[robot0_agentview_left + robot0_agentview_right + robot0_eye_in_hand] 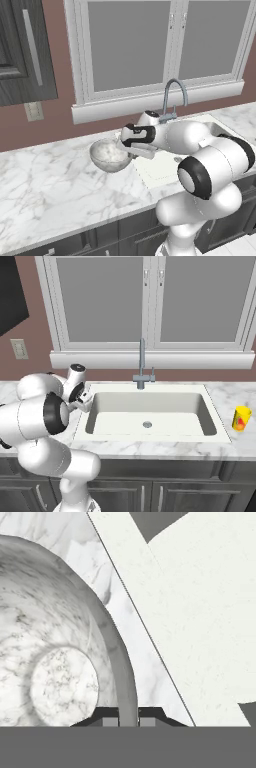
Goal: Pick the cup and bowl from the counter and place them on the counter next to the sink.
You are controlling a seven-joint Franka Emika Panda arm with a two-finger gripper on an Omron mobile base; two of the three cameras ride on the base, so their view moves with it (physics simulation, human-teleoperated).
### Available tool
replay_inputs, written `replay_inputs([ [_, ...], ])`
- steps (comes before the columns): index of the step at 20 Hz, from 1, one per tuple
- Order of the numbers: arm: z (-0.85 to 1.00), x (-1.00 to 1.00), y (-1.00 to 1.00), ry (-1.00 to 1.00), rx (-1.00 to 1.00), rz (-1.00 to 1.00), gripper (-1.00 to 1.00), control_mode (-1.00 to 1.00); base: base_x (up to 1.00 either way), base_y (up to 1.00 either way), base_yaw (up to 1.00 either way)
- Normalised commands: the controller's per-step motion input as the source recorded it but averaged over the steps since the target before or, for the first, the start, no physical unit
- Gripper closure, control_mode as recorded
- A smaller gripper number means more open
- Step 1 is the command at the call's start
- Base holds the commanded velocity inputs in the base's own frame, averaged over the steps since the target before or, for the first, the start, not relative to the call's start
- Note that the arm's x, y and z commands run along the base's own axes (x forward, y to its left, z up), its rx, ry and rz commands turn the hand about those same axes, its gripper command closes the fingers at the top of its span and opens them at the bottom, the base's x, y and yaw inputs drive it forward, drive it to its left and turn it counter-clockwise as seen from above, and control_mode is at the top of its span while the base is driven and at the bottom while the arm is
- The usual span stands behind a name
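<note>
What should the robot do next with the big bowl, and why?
Probably keep hold and carry it right, toward the sink. The bowl still sits on the counter right beside the sink, and the gripper has its fingers on either side of the rim. The cup waits across the sink.

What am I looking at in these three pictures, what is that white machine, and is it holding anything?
It is a rendered kitchen with a white robot arm on a base that can drive. Two pictures come from cameras on that base, looking over the arm from its left and its right. The third comes from a camera on the arm's hand, looking along its gripper.

A white marble counter holds a sink with a curved faucet under a window. A speckled grey-white bowl sits left of the sink, beside its edge. A small yellow cup stands on the counter right of the sink.

In the hand view the two dark fingers straddle the bowl's thin rim, one on each side, so the arm seems to grip the bowl there.
</note>
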Motion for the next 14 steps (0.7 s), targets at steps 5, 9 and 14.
replay_inputs([
  [5, 0.02, -0.06, -0.46, 0.05, 0.0, 0.0, 1.0, -1.0, 0.0, 0.0, 0.0],
  [9, -0.08, 0.01, -0.15, 0.05, 0.0, 0.0, 1.0, -1.0, 0.0, 0.0, 0.0],
  [14, -0.34, 0.23, 0.0, 0.05, 0.0, 0.0, 1.0, -1.0, 0.0, 0.0, 0.0],
])
